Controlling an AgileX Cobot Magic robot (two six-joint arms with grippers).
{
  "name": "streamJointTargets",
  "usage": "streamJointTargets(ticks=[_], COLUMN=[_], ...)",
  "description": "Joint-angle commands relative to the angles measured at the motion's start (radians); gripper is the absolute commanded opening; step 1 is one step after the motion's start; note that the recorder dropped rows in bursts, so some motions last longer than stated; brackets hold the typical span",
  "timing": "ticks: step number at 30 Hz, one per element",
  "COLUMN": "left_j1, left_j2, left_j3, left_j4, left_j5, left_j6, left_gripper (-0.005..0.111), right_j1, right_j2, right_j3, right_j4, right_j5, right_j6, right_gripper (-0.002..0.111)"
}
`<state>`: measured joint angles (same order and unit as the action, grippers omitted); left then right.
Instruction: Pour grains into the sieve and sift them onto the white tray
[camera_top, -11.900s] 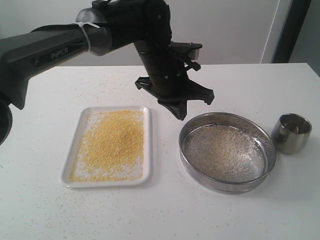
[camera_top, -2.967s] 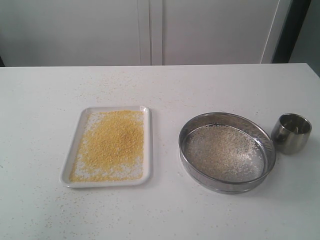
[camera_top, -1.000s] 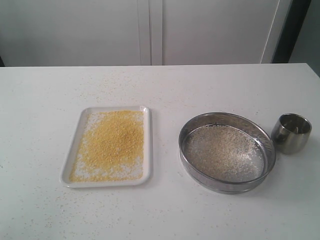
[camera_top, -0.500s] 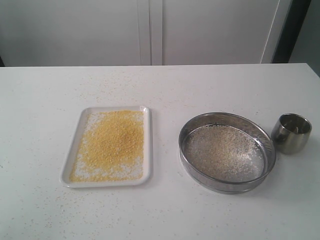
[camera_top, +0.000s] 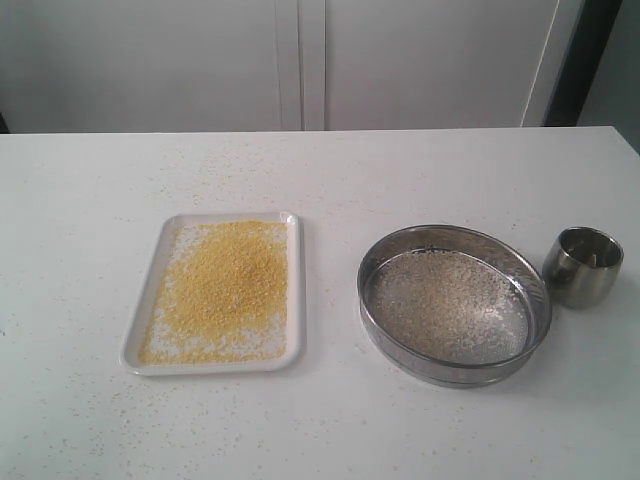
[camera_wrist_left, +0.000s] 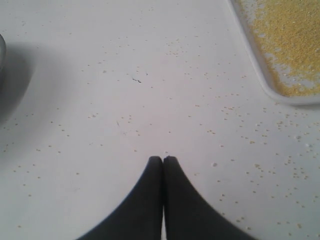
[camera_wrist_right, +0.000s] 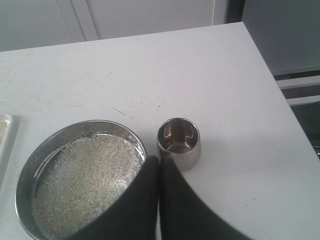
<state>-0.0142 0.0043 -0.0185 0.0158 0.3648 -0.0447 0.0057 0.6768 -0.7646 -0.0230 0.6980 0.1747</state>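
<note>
Right hand (camera_wrist_right: 159, 160): pressed together, empty; sieve (camera_top: 452, 376) close by its tips.
Left hand (camera_wrist_left: 163, 159): pressed together, empty, over table (camera_wrist_left: 100, 100) beside white tray (camera_top: 212, 367).
Nearer the sieve: right arm.

A small rounded steel cup (camera_top: 582, 266) stands upright on the white counter (camera_top: 400, 170), just beyond the tips of the right pincer (camera_wrist_right: 159, 159). Its polished wall mirrors the surface around it. Past the cup, further from that pincer, the counter ends in a corner with a dim grey area beyond its edge. Ahead of the left pincer (camera_wrist_left: 163, 159), the counter carries a tiny dark scratch-like mark (camera_wrist_left: 136, 79). Behind the counter, well apart from both pincers, rise pale cabinet panels (camera_top: 420, 60) with vertical seams. A dark upright strip (camera_top: 592, 60) stands at their end.
</note>
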Motion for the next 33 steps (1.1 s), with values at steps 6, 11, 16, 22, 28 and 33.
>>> streamJointTargets(ticks=[6,11,16,22,28,33], left_j1=[0.002,0.002,0.002,0.002,0.002,0.002], left_j2=[-0.004,-0.004,-0.004,-0.004,-0.004,-0.004], left_j3=[0.010,0.010,0.010,0.010,0.010,0.010], left_j4=[-0.006,-0.006,-0.006,-0.006,-0.006,-0.006], left_j5=[-0.004,-0.004,-0.004,-0.004,-0.004,-0.004], left_j6=[-0.002,-0.002,-0.002,-0.002,-0.002,-0.002], left_gripper=[0.000,0.000,0.000,0.000,0.000,0.000], right_j1=[-0.006,-0.006,-0.006,-0.006,-0.006,-0.006], right_j2=[-0.008,-0.027,-0.087,-0.179,-0.257,-0.310], right_j3=[0.011,0.023,0.023,0.023,0.023,0.041], right_j4=[-0.003,-0.003,-0.003,0.006,0.029,0.045], right_j5=[-0.010,-0.025,-0.076,-0.094,-0.094,-0.111], right_j6=[0.006,0.006,0.006,0.002,-0.062,-0.156], right_gripper=[0.000,0.000,0.000,0.000,0.000,0.000])
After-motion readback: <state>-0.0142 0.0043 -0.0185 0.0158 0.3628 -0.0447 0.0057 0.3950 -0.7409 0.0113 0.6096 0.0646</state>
